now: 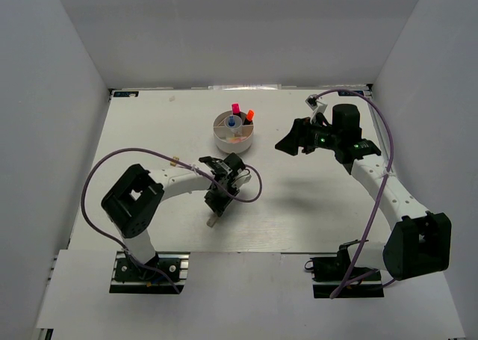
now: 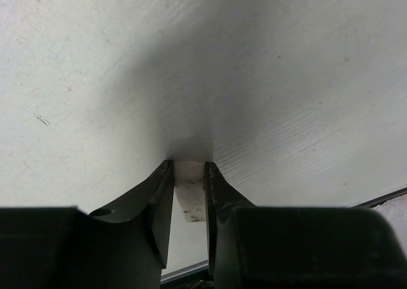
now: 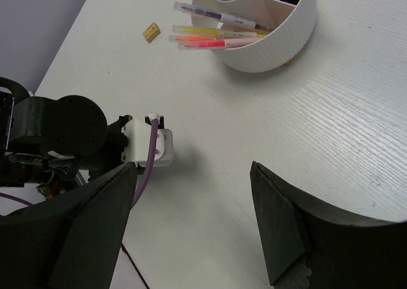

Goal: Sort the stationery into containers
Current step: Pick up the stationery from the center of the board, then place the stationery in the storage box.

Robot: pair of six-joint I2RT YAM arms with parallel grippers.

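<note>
The round white divided tub [image 1: 233, 133] stands at the table's middle back. It holds a pink-capped highlighter [image 1: 235, 108], an orange-capped highlighter [image 1: 250, 114] and a blue-capped bottle [image 1: 233, 121]. In the right wrist view the tub [image 3: 273, 38] also holds a grey pen [image 3: 216, 14], a yellow pen [image 3: 206, 30] and a pink pen [image 3: 203, 42], which stick out over its rim. My left gripper [image 1: 215, 211] is shut on a speckled white eraser [image 2: 189, 197], low over the table. My right gripper [image 1: 287, 144] is open and empty, right of the tub.
A small beige eraser [image 3: 151, 32] lies loose on the table left of the tub, near the left arm's purple cable [image 1: 112, 157]. The table's front edge [image 2: 184, 271] is close to the left gripper. Grey walls enclose the table at the back and sides.
</note>
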